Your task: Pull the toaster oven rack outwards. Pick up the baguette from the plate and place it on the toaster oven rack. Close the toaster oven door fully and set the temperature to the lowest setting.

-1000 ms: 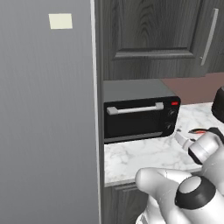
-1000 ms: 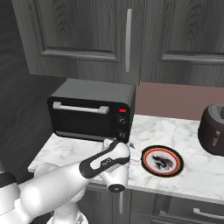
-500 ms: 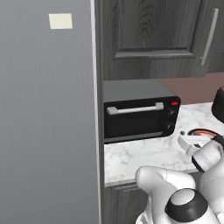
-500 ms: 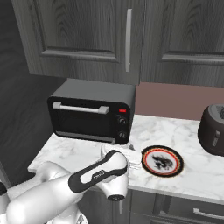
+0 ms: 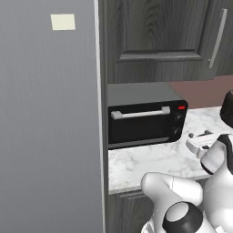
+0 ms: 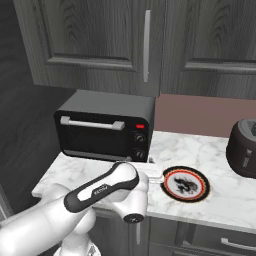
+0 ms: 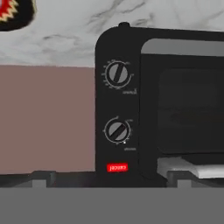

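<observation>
The black toaster oven point(image 5: 144, 119) point(image 6: 104, 126) stands on the marble counter with its door point(image 5: 139, 127) shut and the silver handle point(image 5: 140, 113) along the door's top edge. The rack and the baguette are hidden. The plate point(image 6: 186, 183) lies right of the oven and shows its red ring and dark patterned centre. My gripper point(image 5: 200, 135) hovers open just right of the oven's knob side, with nothing between its fingers. The hand view is upside down: my gripper point(image 7: 109, 180) faces the oven front, with two knobs point(image 7: 117, 73) point(image 7: 117, 130), the red light point(image 7: 117, 167) and the plate's rim point(image 7: 11, 11).
A large dark rounded vessel point(image 6: 245, 147) point(image 5: 227, 107) sits at the counter's right end. A tall grey panel point(image 5: 50, 113) walls off the oven's left side. Dark cabinets point(image 6: 145, 45) hang above. My own white arm point(image 6: 100, 192) crosses the counter's front edge.
My hand has slid a little right, away from the oven's knob side, and the arm's elbow has sunk lower. The jaws have stayed open. The oven and plate have not moved.
</observation>
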